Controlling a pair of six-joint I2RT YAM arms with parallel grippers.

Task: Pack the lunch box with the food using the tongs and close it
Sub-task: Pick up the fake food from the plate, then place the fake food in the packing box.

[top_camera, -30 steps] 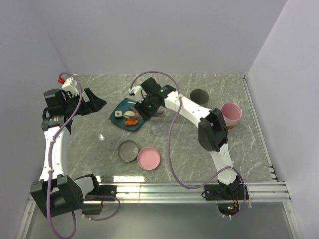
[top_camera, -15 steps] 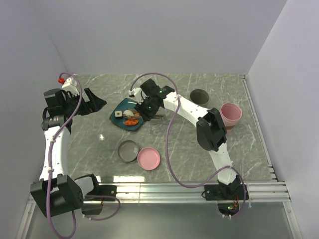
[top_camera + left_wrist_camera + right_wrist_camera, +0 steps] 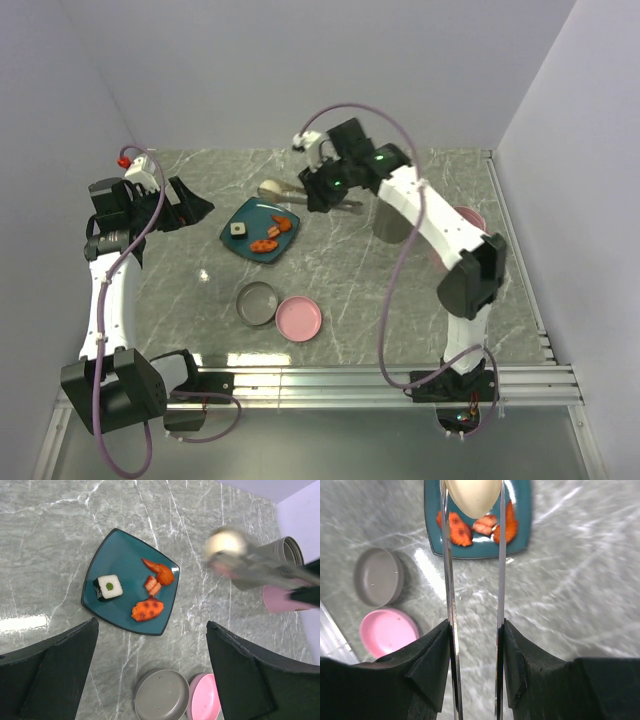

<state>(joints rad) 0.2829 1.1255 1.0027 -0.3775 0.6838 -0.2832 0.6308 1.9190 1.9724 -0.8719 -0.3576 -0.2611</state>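
- Top external view: the right gripper (image 3: 322, 186) has risen off the teal plate (image 3: 248, 214), where it was working a second ago, and swung toward the far edge of the desk (image 3: 350, 290).
- Its fingers (image 3: 434, 652) are pressed against the outer sides of the tongs (image 3: 449, 595), squeezing the two silver arms inward.
- The white ball (image 3: 473, 494) is pinched between the tong tips and is off the plate. It hangs above the desk just beyond the plate's far corner.
- Three orange-red chunks (image 3: 148, 609) and the dark-and-white piece (image 3: 108, 587) remain on the plate, which lies left of centre and toward the far edge.
- The left gripper (image 3: 190, 207) waits over the desk's left side with its fingers spread wide, holding nothing.
- The grey container (image 3: 291, 548) and pink container (image 3: 276, 600) stand toward the right side, with the right arm partly covering them from above.
- The grey lid (image 3: 162, 697) and pink lid (image 3: 205, 704) lie nearer the front edge, off their containers.
- I judge the first pick a success. The carry to a container comes next, and four pieces plus the closing are left.
- The ball is round and held only at the tips, so a slackened squeeze could let it roll out.
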